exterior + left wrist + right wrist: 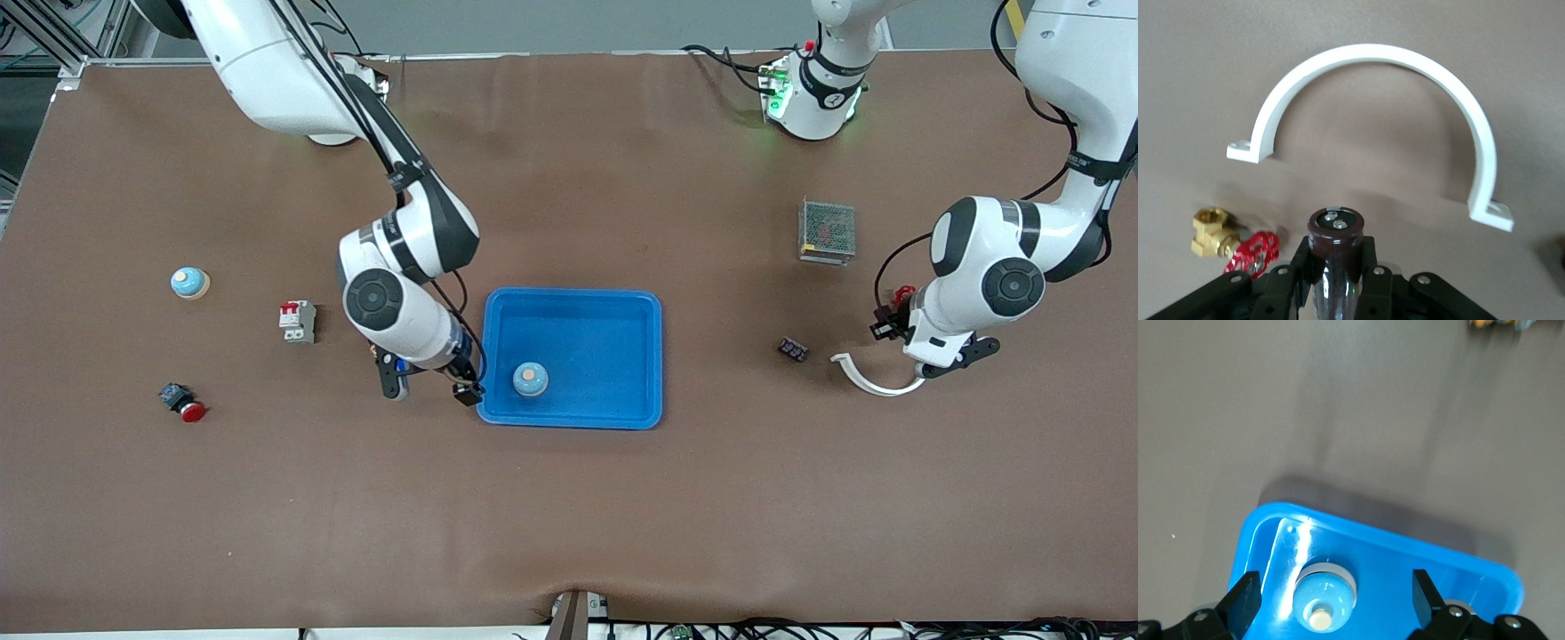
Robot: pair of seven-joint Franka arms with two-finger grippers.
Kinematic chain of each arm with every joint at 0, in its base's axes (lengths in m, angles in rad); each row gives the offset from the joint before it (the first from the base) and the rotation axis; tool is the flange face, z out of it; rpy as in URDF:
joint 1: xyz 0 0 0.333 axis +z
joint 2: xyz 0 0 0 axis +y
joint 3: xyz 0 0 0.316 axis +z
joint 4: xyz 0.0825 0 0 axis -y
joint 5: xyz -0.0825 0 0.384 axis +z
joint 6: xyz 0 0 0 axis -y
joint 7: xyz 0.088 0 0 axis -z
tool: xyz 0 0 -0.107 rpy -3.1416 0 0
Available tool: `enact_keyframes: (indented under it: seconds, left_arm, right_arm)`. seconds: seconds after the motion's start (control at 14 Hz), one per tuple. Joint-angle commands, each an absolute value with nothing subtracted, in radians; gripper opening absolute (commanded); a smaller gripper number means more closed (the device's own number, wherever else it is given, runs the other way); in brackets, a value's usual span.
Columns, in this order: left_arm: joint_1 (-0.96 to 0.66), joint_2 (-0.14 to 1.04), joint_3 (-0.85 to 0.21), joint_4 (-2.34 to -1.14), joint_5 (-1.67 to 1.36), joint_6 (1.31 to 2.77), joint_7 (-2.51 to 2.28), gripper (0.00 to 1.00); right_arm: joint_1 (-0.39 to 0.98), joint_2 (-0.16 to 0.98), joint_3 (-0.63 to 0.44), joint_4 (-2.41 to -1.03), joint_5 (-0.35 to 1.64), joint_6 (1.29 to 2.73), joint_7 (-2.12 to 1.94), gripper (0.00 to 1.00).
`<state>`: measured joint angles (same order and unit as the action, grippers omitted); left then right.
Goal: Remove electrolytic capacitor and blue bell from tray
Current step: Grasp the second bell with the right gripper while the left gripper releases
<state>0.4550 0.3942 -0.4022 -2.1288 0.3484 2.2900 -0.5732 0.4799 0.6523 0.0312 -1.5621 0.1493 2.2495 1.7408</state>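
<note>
Dark cylindrical electrolytic capacitor (1335,230) out of bright blue plastic tray (622,307), clamped in left gripper (1336,267) above table beside white curved clamp (1371,60). Small blue bell (530,379) remains in tray; right gripper (1331,597) spread wide over it.

White arms, black joints, black cables

The brown table (569,516) carries the tray (573,418), white clamp (867,378) and breaker (298,321).

High front camera overlooks table (569,533); right wrist camera shares tray (573,302).
</note>
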Motion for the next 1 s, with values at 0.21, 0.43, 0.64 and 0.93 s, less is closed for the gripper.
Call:
enact_keyframes:
  seconds: [0.21, 0.43, 0.64, 0.93]
  left_arm:
    - [0.48, 0.448, -0.414, -2.131, 0.368, 2.388, -0.563, 0.0]
    - [0.48, 0.462, -0.414, -2.126, 0.368, 2.395, -0.563, 0.0]
    - [0.482, 0.477, -0.414, -2.12, 0.368, 2.396, -0.566, 0.15]
    - [0.479, 0.474, -0.416, -2.109, 0.37, 2.393, -0.581, 1.0]
  right_arm:
    - [0.54, 0.747, 0.018, -1.47, 0.084, 2.255, 1.942, 1.0]
    - [0.564, 0.772, 0.018, -1.47, 0.074, 2.299, 1.997, 1.0]
    - [0.587, 0.796, 0.017, -1.444, 0.071, 2.299, 2.039, 1.0]
    - [0.604, 0.827, 0.017, -1.425, 0.067, 2.324, 2.057, 1.0]
